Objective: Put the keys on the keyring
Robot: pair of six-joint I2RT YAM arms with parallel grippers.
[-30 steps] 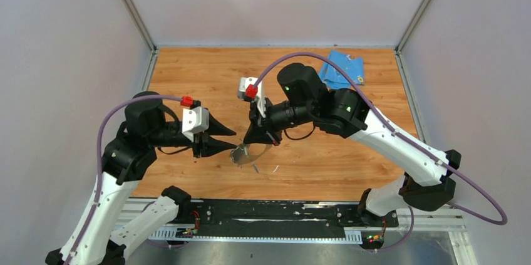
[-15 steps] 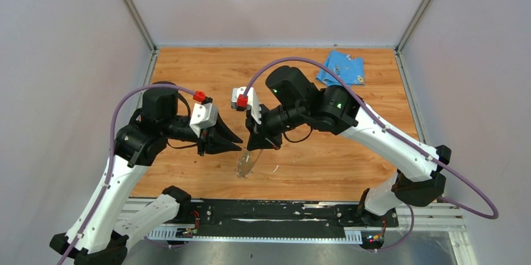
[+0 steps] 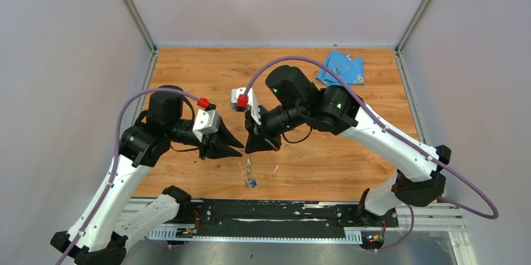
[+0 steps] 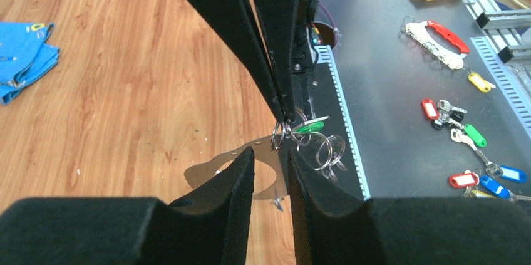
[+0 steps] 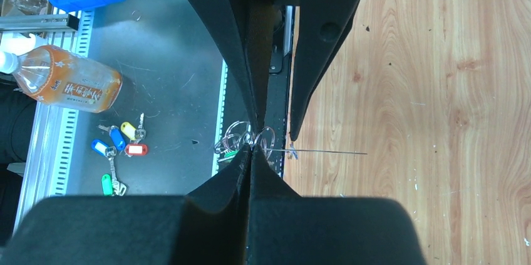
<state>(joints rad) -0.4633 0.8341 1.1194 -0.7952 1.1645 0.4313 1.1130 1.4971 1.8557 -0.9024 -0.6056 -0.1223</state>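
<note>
1 keyring (image 3: 249,174) now lower, turned edge-on

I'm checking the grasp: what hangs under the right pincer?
Under the shut right pincer hangs a bunch of wire rings with the green key and the keyring. The pinched spot itself is covered by the pincer.

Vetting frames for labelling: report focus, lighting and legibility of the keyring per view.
Top external: evenly lit, sharp, yet the thin grey metal keyring is barely resolved. Left wrist: the left gripper's near fingers blur; the green-headed key is crisp. Right wrist: the dark right gripper fills the centre.
</note>
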